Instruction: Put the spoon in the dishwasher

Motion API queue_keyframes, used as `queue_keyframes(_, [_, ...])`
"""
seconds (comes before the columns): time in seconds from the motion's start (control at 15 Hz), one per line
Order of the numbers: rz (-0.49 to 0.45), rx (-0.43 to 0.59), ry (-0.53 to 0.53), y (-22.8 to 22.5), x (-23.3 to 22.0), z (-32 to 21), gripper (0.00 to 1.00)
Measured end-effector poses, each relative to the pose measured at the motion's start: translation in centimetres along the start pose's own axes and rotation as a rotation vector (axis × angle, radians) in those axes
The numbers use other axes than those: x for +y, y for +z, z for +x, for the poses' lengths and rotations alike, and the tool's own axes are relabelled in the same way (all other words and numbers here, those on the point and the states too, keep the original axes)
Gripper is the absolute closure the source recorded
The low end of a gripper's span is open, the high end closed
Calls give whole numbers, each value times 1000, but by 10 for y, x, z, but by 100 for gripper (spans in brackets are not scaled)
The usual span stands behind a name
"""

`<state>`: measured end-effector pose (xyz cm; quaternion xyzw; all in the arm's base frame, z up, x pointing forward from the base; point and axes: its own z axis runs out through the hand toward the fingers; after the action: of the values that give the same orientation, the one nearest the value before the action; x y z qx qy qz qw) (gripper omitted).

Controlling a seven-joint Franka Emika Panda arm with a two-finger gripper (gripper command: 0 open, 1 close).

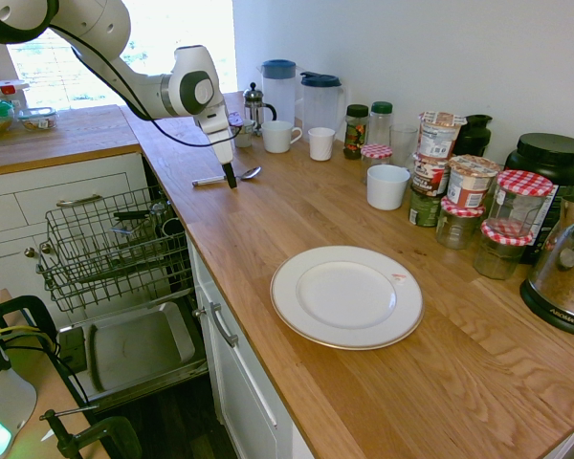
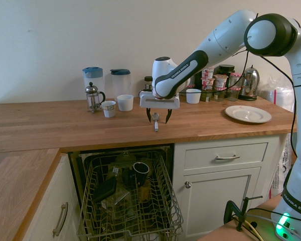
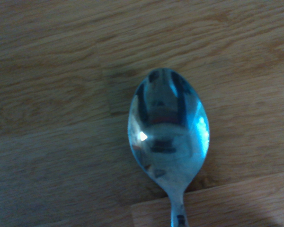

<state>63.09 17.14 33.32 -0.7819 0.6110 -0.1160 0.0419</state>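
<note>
The spoon (image 1: 252,173) (image 2: 156,122) lies flat on the wooden counter, near the edge above the dishwasher. Its shiny oval bowl (image 3: 168,137) fills the wrist view, face up. My gripper (image 1: 230,176) (image 2: 158,118) points straight down over the spoon. It is open, with one finger on each side of the spoon, low over the counter and holding nothing. The dishwasher (image 2: 130,201) is open below the counter, its grey wire rack (image 1: 115,249) pulled out over the dropped steel door (image 1: 134,349).
A white plate (image 1: 346,296) sits near the counter's front. Mugs (image 1: 280,136), a French press (image 2: 93,97), two jugs, jars and a kettle (image 2: 249,83) line the wall. A black mug (image 2: 140,168) and other items stand in the rack. White drawers flank the dishwasher.
</note>
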Motion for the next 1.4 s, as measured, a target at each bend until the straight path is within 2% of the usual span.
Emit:
queue_keyframes(1.13, [-10,3,-4,-1,-2,-5,100])
queue_keyframes(1.27, [-12,4,-12,-10,-2,-9,100])
queue_keyframes(1.4, [4,9,-15,-37,-3,-11,100])
